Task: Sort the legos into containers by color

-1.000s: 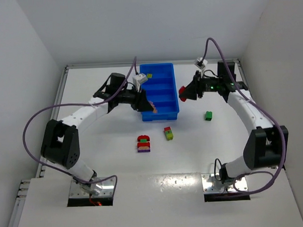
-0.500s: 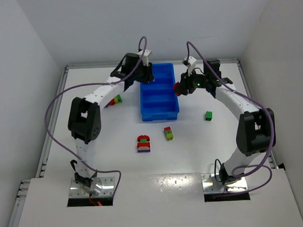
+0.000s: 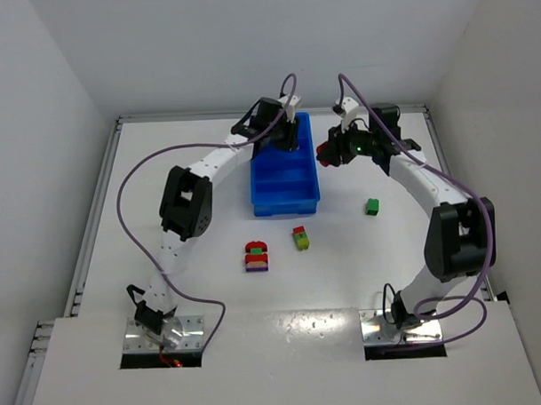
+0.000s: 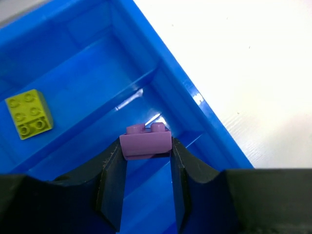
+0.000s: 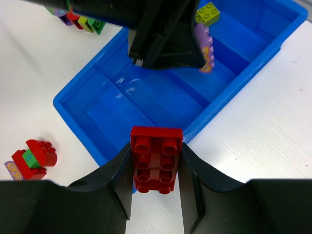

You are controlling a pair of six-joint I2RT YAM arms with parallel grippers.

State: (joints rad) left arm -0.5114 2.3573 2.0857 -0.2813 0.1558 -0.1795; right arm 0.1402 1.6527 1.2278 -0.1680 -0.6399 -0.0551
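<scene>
My left gripper [image 4: 146, 153] clamps a purple brick [image 4: 146, 141] over the blue tray [image 4: 194, 103] mid-frame, right gripper [image 5: 156, 168] a red brick [image 5: 156, 148]; next, I'd drop purple in.

Robot lab test cell
Bare white walls [image 3: 247, 43] enclose a white tabletop [image 3: 361, 261] under both end effectors [image 3: 289, 141] [image 3: 326, 154]; purple cables [image 3: 119, 203] trail from bolted arms [image 3: 211, 158].

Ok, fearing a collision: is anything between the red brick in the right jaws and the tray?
Yes: the left arm, jaws shut on a purple brick, hangs over the tray's far half; the near compartments look unobstructed.
</scene>
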